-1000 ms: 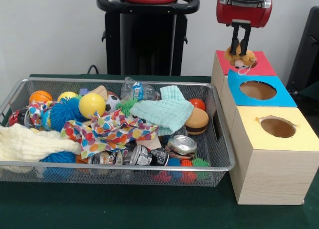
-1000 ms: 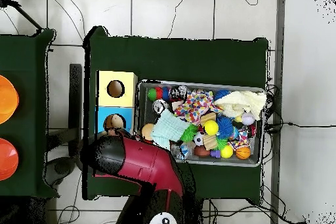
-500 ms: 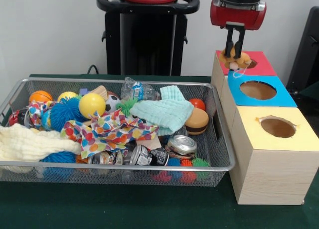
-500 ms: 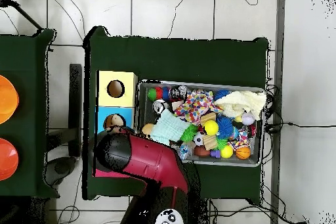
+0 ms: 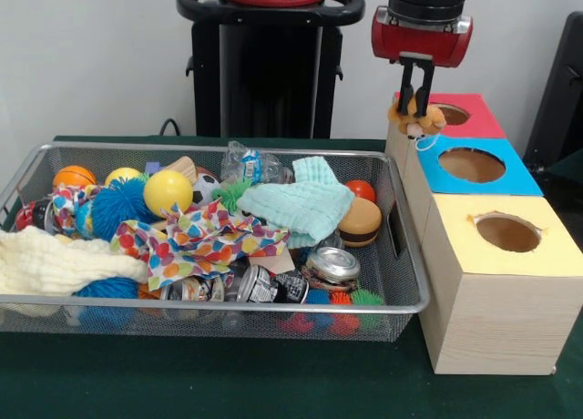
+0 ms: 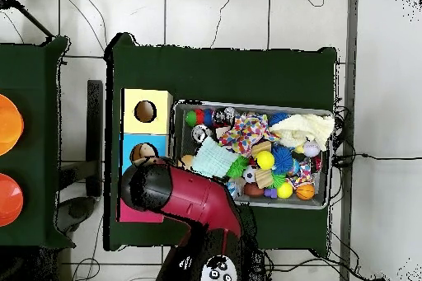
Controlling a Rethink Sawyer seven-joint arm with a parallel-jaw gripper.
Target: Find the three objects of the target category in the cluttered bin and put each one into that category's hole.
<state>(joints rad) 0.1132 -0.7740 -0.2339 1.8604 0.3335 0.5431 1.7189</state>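
My gripper (image 5: 416,107) hangs above the left edge of the red-ringed box, shut on a tan-brown plush animal (image 5: 426,120) with a pale muzzle. The plush dangles just left of the red-ringed hole (image 5: 453,115), not over it. The wire mesh bin (image 5: 228,302) lies to the left, full of clutter. No other plush animal shows clearly in it. In the overhead view the red arm (image 6: 177,199) covers the gripper, the plush and most of the red card (image 6: 134,213); the bin (image 6: 247,105) shows to its right.
The blue-ringed hole (image 5: 471,165) and the yellow-ringed hole (image 5: 507,232) lie in front of the red one. The bin holds a yellow ball (image 5: 168,191), a blue spiky ball (image 5: 117,206), a mint cloth (image 5: 301,208), a spotted cloth (image 5: 205,241), a toy burger (image 5: 360,221) and cans (image 5: 333,264).
The gripper, still holding the tan plush, has moved left and slightly down, from over the red-ringed hole to the box's left edge. The bin's contents have not moved.
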